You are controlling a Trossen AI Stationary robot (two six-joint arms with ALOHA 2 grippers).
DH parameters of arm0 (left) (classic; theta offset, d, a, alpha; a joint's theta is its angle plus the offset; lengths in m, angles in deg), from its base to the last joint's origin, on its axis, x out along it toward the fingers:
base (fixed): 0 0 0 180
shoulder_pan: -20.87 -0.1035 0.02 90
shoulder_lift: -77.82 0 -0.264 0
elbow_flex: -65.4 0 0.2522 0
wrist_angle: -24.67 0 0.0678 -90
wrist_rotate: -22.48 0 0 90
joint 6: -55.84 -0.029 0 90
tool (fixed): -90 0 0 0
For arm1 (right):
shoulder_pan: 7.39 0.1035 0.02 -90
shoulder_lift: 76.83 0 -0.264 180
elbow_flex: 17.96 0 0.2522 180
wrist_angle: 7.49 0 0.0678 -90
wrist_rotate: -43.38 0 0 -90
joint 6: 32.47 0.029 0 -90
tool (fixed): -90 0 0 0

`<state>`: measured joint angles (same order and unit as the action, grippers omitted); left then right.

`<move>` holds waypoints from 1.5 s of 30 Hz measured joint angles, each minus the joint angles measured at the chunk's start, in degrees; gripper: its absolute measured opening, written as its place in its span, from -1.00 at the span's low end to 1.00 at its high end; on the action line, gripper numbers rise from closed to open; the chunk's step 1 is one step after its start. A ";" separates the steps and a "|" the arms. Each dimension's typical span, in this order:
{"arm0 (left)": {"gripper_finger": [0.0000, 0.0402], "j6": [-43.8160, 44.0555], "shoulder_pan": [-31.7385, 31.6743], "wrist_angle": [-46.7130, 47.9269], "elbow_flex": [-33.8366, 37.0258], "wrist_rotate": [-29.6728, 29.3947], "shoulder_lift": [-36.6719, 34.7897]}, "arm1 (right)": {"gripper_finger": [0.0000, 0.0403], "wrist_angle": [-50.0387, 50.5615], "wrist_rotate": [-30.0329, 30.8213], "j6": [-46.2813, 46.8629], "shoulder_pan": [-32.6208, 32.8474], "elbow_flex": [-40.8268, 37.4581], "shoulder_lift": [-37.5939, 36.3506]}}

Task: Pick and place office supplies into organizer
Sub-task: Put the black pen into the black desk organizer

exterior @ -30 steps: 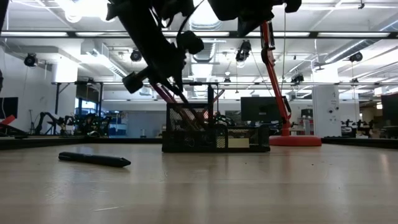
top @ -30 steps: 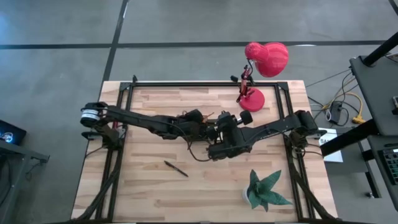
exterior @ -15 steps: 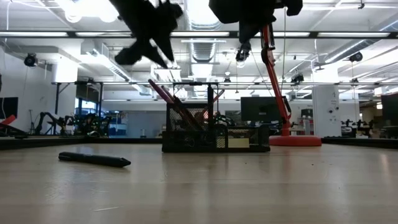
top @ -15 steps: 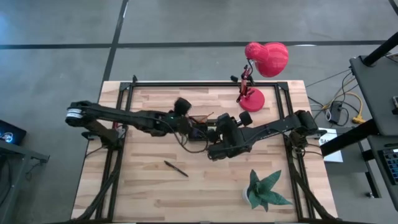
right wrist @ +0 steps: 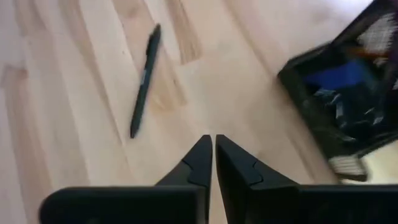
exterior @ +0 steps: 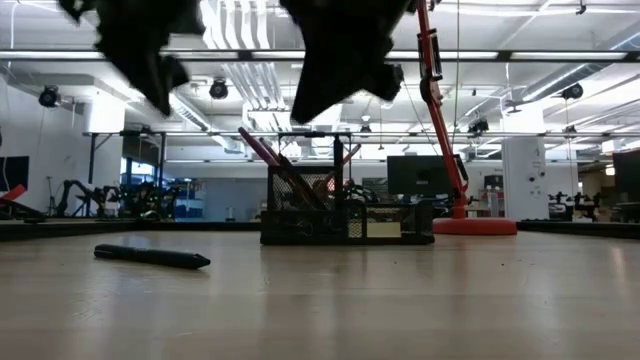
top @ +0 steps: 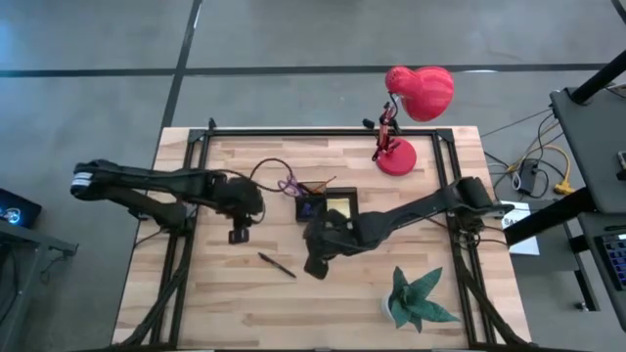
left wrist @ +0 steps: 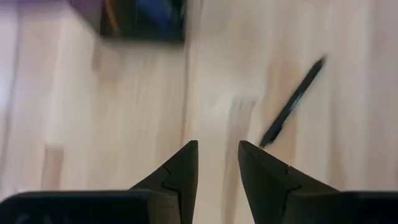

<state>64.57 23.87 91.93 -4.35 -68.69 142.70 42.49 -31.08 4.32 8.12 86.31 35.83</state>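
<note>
Tools first: my left tool (left wrist: 216, 163) hangs empty with a narrow gap between its fingers, out to the left of the organizer (top: 326, 205), while my right tool (right wrist: 213, 158) is clenched on nothing just in front of the organizer. I see one dark pen (top: 277, 265) lying loose on the bench (top: 225, 293), forward and left of the organizer, with purple-handled scissors (top: 288, 185) and pens already standing in it.

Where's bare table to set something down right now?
Bare patches: the near left corner below the dark pen, the far left strip between the table edge and the left gripper, and near the edge between pen and green paper plant. Crowded: centre, around the organizer and right gripper; far right by the red lamp.
</note>
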 joint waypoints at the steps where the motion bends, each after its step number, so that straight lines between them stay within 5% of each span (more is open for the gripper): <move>1: -0.50 0.20 0.00 -0.37 2.20 -0.02 -0.54 | -0.94 -1.33 -1.55 0.12 -0.20 0.01 0.76; 8: -0.60 -0.70 3.55 -12.42 19.07 2.83 -5.49 | -0.94 -9.54 -6.17 -5.62 0.40 0.30 5.19; 13: -0.69 0.41 8.50 -22.67 24.80 6.22 -9.16 | -0.94 -9.97 -6.90 -6.42 0.91 1.52 7.40; 32: -0.74 10.25 12.84 -32.61 27.59 7.36 1.92 | -0.94 -14.08 -16.55 -8.35 2.53 8.99 18.62; 45: -0.74 9.92 13.62 -37.01 27.52 6.22 4.33 | -0.94 -9.04 -13.89 -8.32 2.87 10.79 19.19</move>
<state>74.50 37.49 54.92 23.17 -62.48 147.03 33.45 -44.96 -4.00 10.99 97.10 55.02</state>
